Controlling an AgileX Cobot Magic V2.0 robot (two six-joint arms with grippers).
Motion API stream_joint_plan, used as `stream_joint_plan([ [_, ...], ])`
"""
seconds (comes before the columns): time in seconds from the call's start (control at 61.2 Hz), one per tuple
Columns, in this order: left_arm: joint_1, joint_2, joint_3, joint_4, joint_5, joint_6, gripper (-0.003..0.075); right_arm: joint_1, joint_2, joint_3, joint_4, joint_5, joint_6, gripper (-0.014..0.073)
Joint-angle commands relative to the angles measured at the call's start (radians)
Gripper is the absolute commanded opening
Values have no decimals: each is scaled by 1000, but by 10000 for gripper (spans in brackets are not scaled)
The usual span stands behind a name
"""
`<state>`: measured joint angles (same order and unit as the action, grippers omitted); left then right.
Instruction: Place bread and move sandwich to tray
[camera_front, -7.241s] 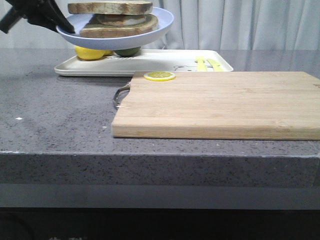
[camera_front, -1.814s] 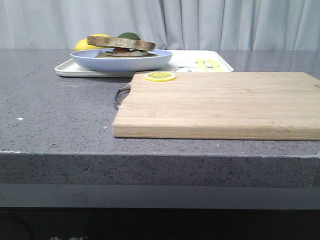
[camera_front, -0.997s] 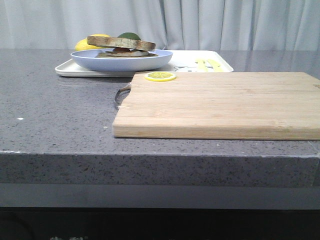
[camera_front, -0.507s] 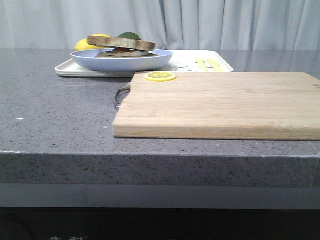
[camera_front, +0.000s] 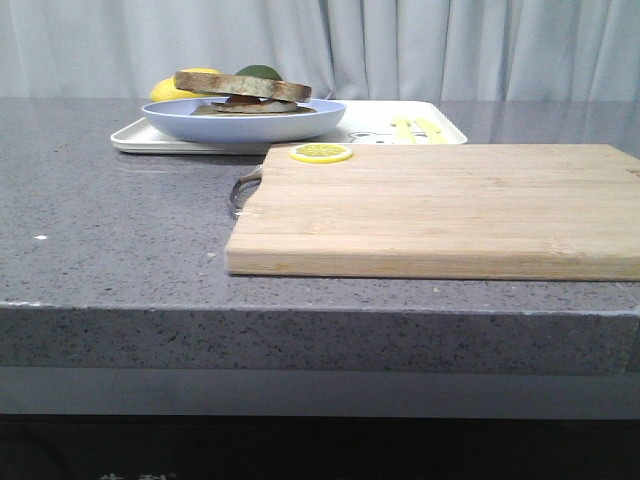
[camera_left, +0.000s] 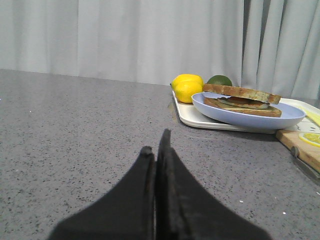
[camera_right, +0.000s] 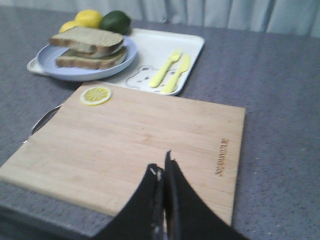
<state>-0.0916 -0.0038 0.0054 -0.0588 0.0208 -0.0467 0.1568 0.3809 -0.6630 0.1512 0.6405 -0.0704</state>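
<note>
the sandwich (camera_front: 243, 92) sits on the light-blue plate (camera_front: 244, 122), and the plate rests on the left end of the white tray (camera_front: 300, 135) at the far side of the counter (camera_front: 110, 230). the top bread slice (camera_right: 87, 37) lies a little askew over the lower slice, with the egg filling showing between them. in the left wrist view the plate's rim overhangs the tray's near edge. a lemon (camera_left: 186, 87) and a green lime (camera_left: 219, 80) lie on the tray just behind the plate. a yellow fork (camera_right: 165, 68) and knife (camera_right: 176, 73) lie side by side on the tray's bare end, next to a small bear print.

the left gripper (camera_left: 157, 152) has its fingers pressed together with nothing between them. it hangs low over bare counter, and the sandwich and tray are well apart from its fingertips, ahead of them and off to one side.

the right gripper (camera_right: 162, 172) is likewise closed and holds nothing. its fingers (camera_right: 172, 185) are above the near part of the wooden cutting board (camera_right: 135, 145). a lemon slice (camera_right: 95, 95) lies at the board's far corner, well ahead of the fingertips, and the tray with the sandwich is beyond that. neither gripper shows in the front view.
</note>
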Motion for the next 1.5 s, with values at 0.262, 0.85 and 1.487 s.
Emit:
stream_joint_plan([
  [0.262, 3, -22, 1, -1, -79, -9, -20, -187, -326, 464, 9, -516, -7, -69],
  [0.85, 3, -22, 1, -1, -79, -9, -20, -162, -408, 687, 19, -688, -6, -69],
  [1.487, 3, -22, 1, -1, -79, -9, -20, -162, -408, 687, -2, -710, 9, -69],
])
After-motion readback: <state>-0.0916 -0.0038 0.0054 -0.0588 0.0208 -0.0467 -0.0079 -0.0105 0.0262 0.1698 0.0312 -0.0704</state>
